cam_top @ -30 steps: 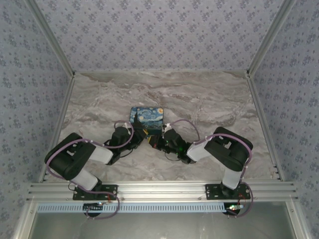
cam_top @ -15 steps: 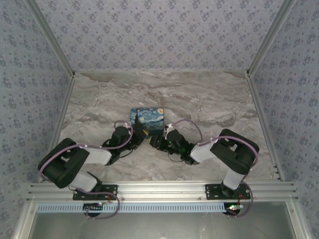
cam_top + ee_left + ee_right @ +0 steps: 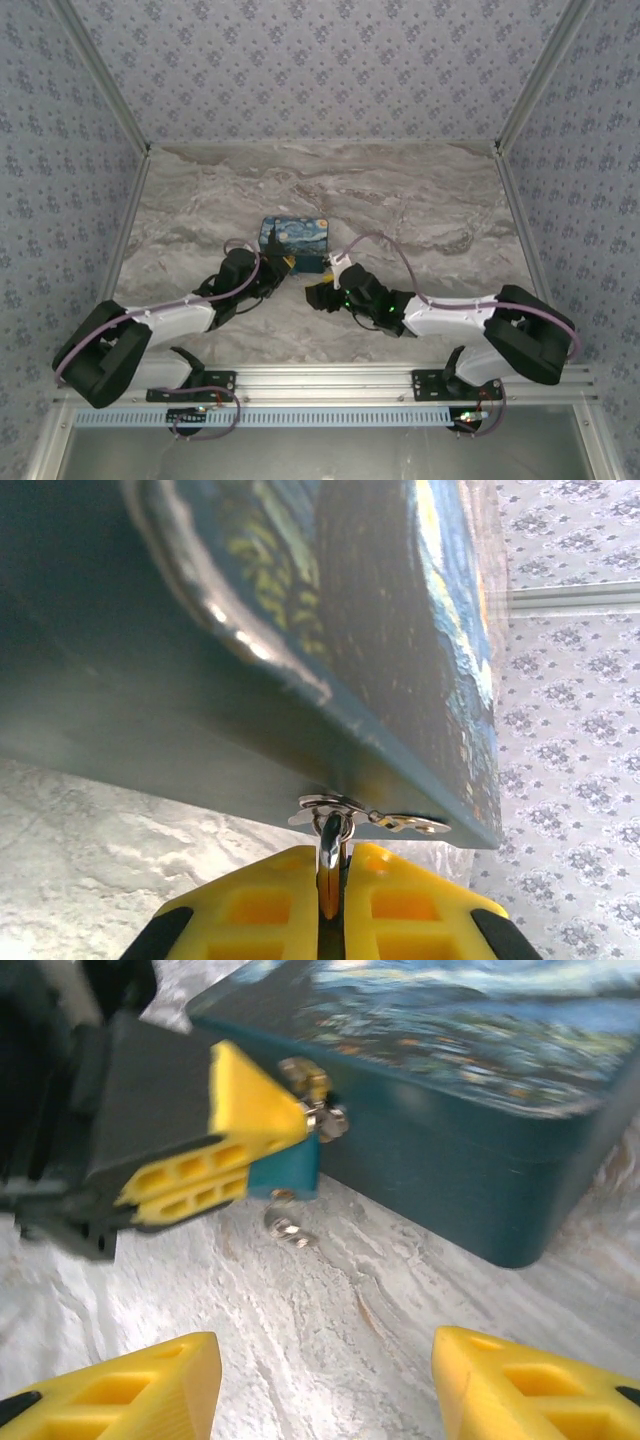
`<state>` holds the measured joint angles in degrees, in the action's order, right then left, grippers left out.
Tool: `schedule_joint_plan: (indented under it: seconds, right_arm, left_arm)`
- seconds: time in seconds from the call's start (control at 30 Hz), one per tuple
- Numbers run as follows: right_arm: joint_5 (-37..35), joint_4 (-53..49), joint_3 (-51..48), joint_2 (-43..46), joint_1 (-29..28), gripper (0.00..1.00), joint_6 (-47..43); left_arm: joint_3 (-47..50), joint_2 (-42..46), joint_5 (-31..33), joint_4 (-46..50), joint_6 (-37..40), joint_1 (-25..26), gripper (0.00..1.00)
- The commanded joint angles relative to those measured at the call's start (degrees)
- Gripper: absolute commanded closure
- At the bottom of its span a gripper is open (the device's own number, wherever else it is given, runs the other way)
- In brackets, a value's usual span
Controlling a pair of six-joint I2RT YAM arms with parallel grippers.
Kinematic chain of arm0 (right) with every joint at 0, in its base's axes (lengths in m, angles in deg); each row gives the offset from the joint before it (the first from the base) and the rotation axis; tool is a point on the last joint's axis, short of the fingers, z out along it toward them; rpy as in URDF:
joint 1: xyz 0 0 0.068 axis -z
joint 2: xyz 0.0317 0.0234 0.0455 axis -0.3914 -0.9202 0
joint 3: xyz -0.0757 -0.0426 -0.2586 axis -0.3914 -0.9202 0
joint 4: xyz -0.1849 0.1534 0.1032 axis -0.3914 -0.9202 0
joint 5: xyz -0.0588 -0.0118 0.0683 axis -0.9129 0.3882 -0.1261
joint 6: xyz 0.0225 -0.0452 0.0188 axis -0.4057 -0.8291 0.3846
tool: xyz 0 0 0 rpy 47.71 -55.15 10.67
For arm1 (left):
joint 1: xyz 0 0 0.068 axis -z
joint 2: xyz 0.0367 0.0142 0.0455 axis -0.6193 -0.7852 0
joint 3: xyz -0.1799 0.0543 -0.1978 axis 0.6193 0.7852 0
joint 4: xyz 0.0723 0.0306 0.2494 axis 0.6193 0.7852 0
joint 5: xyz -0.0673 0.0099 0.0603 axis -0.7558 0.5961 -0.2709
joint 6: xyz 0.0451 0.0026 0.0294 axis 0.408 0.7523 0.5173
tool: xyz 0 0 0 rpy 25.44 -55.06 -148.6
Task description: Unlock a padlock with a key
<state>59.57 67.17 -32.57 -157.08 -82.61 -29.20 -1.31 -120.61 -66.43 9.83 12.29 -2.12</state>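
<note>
My left gripper point(image 3: 337, 865) pinches the tiny teal-blue padlock point(image 3: 287, 1168) on the front of the starry-night painted tin box point(image 3: 450, 1160). The right gripper point(image 3: 325, 1380) has its jaws spread, empty. What looks like a small silvery key point(image 3: 284, 1222) sits under the lock. I judge the next move is to regrip it and turn it gently.

Padlock point(image 3: 285, 1173): teal-blue body, silvery shackle.
Box point(image 3: 296, 240): dark teal sides; lid painted with a swirling blue-and-yellow night sky.
Bench point(image 3: 420, 210): grey-white marble veining.
Walls point(image 3: 320, 70): pale lilac, small repeating floral print.
Left hand point(image 3: 337, 865) and right hand point(image 3: 325, 1360): yellow fingers.
Cables point(image 3: 378, 236): purple.
</note>
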Motion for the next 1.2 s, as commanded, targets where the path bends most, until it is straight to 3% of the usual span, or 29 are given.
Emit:
schedule_joint_plan:
  seconds: [0.0,0.13,0.33,0.43,0.63,0.9,1.17]
  right_arm:
    - [-10.1,-11.12,3.43,2.45,-3.04,0.4,-17.76]
    - [-14.38,-12.48,4.06,4.82,-5.77,0.35,-28.27]
    - [-18.93,-12.67,4.24,7.39,-7.84,0.16,-40.09]
    - [-20.15,-11.74,3.65,8.16,-8.52,0.14,-45.38]
    - [-17.63,1.01,-3.4,8.56,-11.24,0.06,-64.34]
    - [-16.73,6.67,-3.87,5.51,-11.01,0.08,-66.81]
    - [-14.88,12.89,-2.1,-1.2,-8.89,0.28,-64.23]
  left_arm:
    - [-2.7,1.93,0.53,2.7,0.01,0.28,1.0]
    - [-3.12,1.96,0.01,3.01,-2.02,0.33,1.0]
    - [-4.64,1.52,-0.91,4.29,-2.56,0.31,1.0]
    - [-4.99,1.44,-1.22,4.36,-2.7,0.25,1.0]
    - [-5.42,1.35,-1.38,4.67,-2.87,0.33,1.0]
    - [-5.86,0.91,-2.2,4.32,-3.96,0.41,1.0]
    - [-6.84,0.56,-3.63,4.54,-4.97,0.41,1.0]
